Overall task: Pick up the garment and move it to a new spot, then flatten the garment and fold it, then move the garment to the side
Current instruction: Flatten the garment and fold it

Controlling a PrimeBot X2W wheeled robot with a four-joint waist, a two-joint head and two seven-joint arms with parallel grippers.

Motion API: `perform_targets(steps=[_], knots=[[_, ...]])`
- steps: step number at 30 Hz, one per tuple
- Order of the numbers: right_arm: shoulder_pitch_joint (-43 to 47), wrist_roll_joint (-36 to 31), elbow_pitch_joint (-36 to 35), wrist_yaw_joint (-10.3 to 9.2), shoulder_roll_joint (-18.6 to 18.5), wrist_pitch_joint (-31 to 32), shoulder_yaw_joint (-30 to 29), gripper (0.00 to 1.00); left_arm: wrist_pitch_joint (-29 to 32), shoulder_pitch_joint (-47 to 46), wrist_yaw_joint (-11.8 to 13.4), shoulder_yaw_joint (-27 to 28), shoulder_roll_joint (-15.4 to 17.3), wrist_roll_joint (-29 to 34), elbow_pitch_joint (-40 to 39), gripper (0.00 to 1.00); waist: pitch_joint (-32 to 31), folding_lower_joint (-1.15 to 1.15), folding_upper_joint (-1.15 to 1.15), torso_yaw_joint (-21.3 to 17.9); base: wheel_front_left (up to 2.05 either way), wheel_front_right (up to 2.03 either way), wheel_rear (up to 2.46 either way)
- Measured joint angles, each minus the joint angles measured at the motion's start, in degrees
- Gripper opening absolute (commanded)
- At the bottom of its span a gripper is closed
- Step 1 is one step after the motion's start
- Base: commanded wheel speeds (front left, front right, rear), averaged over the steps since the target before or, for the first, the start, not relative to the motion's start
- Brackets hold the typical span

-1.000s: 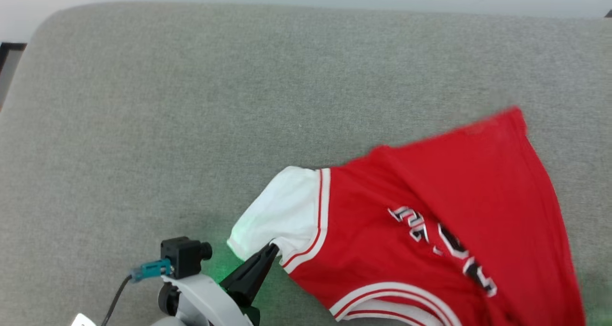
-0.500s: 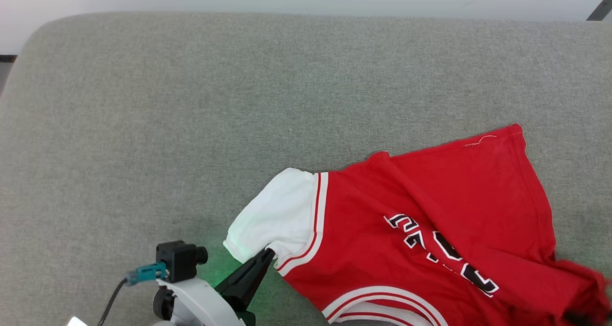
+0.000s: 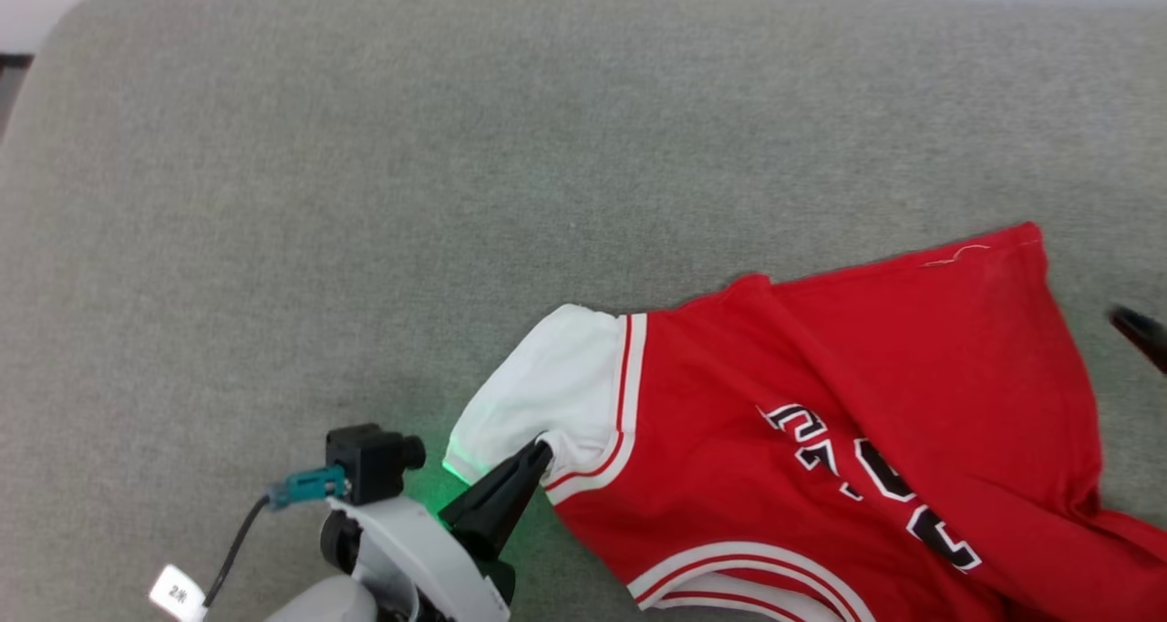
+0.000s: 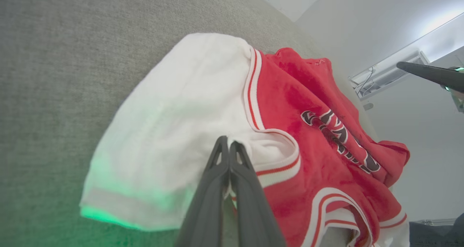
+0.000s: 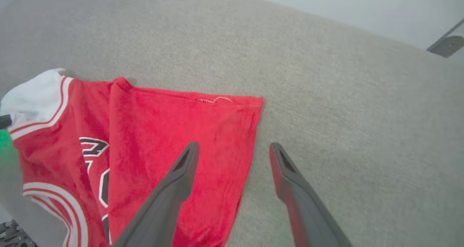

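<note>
Two grippers show, in opposite states. The left gripper (image 3: 540, 447) is clenched tight, its tips pressed together and pinching the shirt (image 3: 821, 376) at the lower edge of the white sleeve (image 3: 547, 385), just beside the red-and-white striped trim (image 3: 629, 376). The right gripper (image 5: 233, 145) is released and grasps nothing. Its fingers (image 5: 174, 189) are spread wide, one over the shirt's red side edge and the other over bare table (image 3: 365, 193). In the left wrist view it hangs up off the surface.

The shirt lies on the grey table at the near right of the head view and runs off the bottom and right edges. The sleeve points left and the hem (image 3: 912, 262) lies on the far side. A loose pale thread (image 3: 957, 255) curls at the hem near the far right corner. A long crease runs through the red body.

The black, white-outlined print (image 3: 866, 481) runs sideways and is partly swallowed by that crease. The shapes look like digits, but no whole word reads.

A small white tag (image 3: 178, 593) on the left arm's cable (image 3: 232, 549) carries a mark beginning with 2, and the rest is too small to read. A green glow (image 3: 438, 476) falls on the table and on the sleeve's cuff beside the left wrist camera (image 3: 369, 462).
</note>
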Motion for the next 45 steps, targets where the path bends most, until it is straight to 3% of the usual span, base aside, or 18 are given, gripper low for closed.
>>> perform_targets(steps=[6, 12, 19, 20, 21, 22, 28, 34, 38, 45], knots=[[-15.50, -5.27, 12.36, 0.00, 5.76, 1.33, 12.26, 1.00, 0.24, -2.00, -0.51, -0.25, -1.23, 0.74, 0.66, 0.00, 1.96, 0.00, 0.00, 1.18, 0.00, 0.00, 0.00], [-23.93, -7.44, 23.47, 0.00, 6.57, 0.68, 19.11, 1.00, -0.03, -3.55, -0.77, -0.41, -2.25, 1.41, 0.97, 0.00, 4.33, 0.00, 0.00, 2.15, 0.00, 0.00, 0.00], [-29.05, -7.12, 29.08, 0.02, 5.63, 0.20, 27.28, 1.00, -0.31, -4.85, -1.07, -0.37, -2.86, 1.83, 1.54, 0.00, 6.71, 0.00, 0.00, 2.47, 0.00, 0.00, 0.00], [-29.56, -6.23, 29.47, 0.02, 5.60, 0.16, 27.98, 0.46, -0.35, -4.97, -1.08, -0.35, -2.89, 1.83, 1.70, 0.00, 6.78, 0.00, 0.00, 2.41, 0.00, 0.00, 0.00], [-29.94, -5.68, 29.88, 0.02, 5.55, -0.36, 28.66, 0.14, -0.36, -5.05, -1.20, -0.29, -2.93, 1.81, 1.90, 0.00, 6.74, 0.00, 0.00, 2.36, 0.00, 0.00, 0.00], [-30.21, -5.37, 30.25, 0.01, 5.57, -1.16, 29.45, 0.00, -0.45, -5.05, -1.25, -0.14, -2.99, 1.69, 2.22, 0.00, 6.63, 0.00, 0.00, 2.31, 0.00, 0.00, 0.00], [-31.77, -2.75, 31.38, -0.02, 8.32, -10.91, 32.22, 0.00, -1.83, -4.39, -1.33, 3.21, -2.75, -1.40, 3.82, 0.00, 5.24, 0.00, 0.00, 1.56, 0.00, 0.00, 0.00], [-36.24, -0.76, 35.97, 0.00, 9.98, -19.71, 28.07, 0.00, -1.00, -7.12, -2.60, 8.45, 0.55, -6.43, 4.54, 0.00, 2.96, 0.00, 0.00, 0.62, 0.00, 0.00, 0.00], [-41.01, -1.76, 42.24, 0.00, 12.39, -24.84, 23.09, 0.00, 1.99, -14.90, -2.68, 11.57, 1.71, -8.01, 5.08, 0.00, 1.89, 0.00, 0.00, -0.14, 0.00, 0.00, 0.00], [-54.95, -3.83, 53.89, 0.03, 18.82, -33.62, 12.89, 0.00, 5.59, -36.06, -0.53, 17.07, -1.14, -9.70, 13.46, 0.00, 2.87, 0.00, 0.00, -1.46, 0.00, 0.00, 0.00]])
